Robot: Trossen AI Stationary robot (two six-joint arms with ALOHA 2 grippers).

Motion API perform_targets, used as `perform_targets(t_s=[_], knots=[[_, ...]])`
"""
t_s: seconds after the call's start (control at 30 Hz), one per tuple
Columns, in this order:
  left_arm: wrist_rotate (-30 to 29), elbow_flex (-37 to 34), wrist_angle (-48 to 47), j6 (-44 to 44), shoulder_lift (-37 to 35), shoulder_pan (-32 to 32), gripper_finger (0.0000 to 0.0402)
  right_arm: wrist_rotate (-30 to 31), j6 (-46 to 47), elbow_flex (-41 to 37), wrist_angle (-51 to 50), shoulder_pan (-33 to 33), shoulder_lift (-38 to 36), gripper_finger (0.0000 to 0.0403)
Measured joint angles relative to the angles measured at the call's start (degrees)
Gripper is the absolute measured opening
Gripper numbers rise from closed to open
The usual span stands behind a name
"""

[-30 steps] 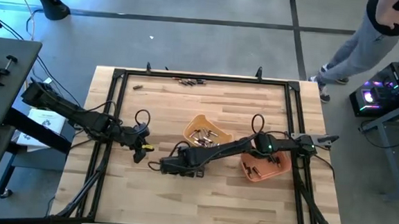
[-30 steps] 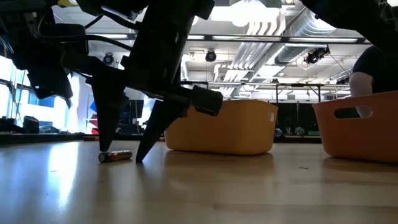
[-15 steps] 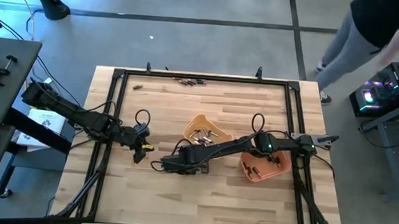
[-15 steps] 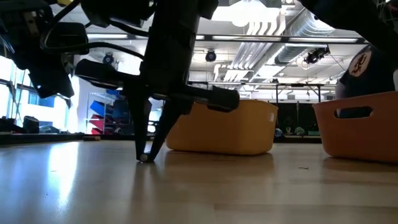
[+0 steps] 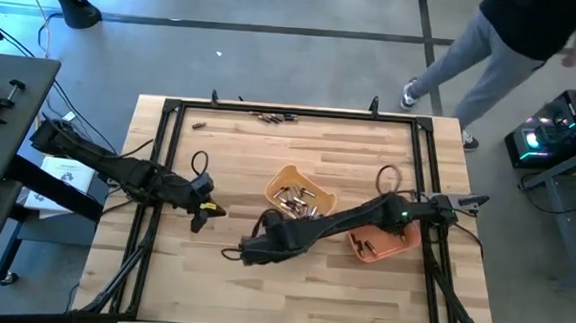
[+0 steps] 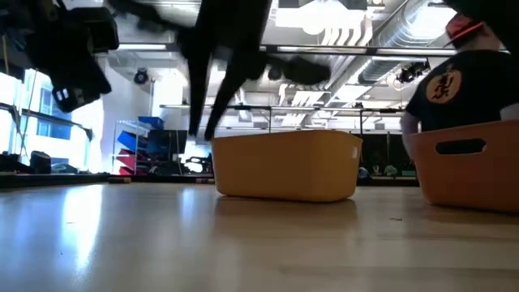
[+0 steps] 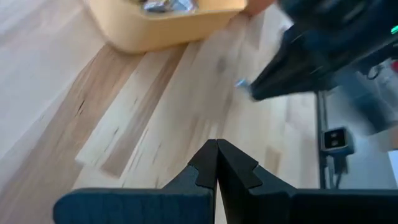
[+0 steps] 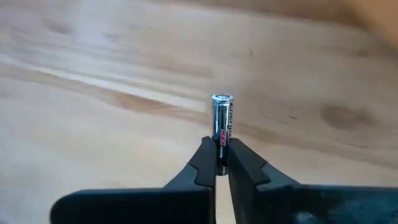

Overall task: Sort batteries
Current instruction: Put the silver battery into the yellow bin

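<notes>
Your battery (image 8: 222, 121), silvery, stands pinched between the right gripper's (image 8: 216, 163) fingertips, above bare wood near the table's (image 5: 360, 296) middle. More batteries (image 5: 293, 197) lie in the yellow tray (image 5: 318, 189) just beyond; a few sit in the orange tray (image 5: 395, 246). Your left gripper (image 7: 216, 163) hovers at the left side, jaws pressed together on nothing. Person (image 5: 515, 45) beyond the far right corner.
</notes>
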Motion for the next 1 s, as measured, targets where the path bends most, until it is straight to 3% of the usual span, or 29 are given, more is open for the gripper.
perform_targets(t_s=[0.23, 0.4, 0.7, 1.0], knots=[[-0.1, 2.3, 0.2, 1.6, -0.4, 3.3, 0.0000, 9.3, 0.5, 0.1, -11.8, -0.4, -7.8, 0.0003], [2.9, 5.8, 0.3, 3.7, -0.3, 7.3, 0.0000, 10.2, -0.4, 0.3, -22.9, -3.7, -11.5, 0.0002], [5.0, 12.6, -6.5, 13.3, 1.0, 17.1, 0.0000, -0.1, -21.8, -5.6, -19.0, -14.0, -11.0, 0.0001], [7.0, 16.7, -12.8, 19.7, 0.8, 26.4, 0.0000, -11.9, -38.2, -17.4, -2.8, -21.3, -11.7, 0.0000]])
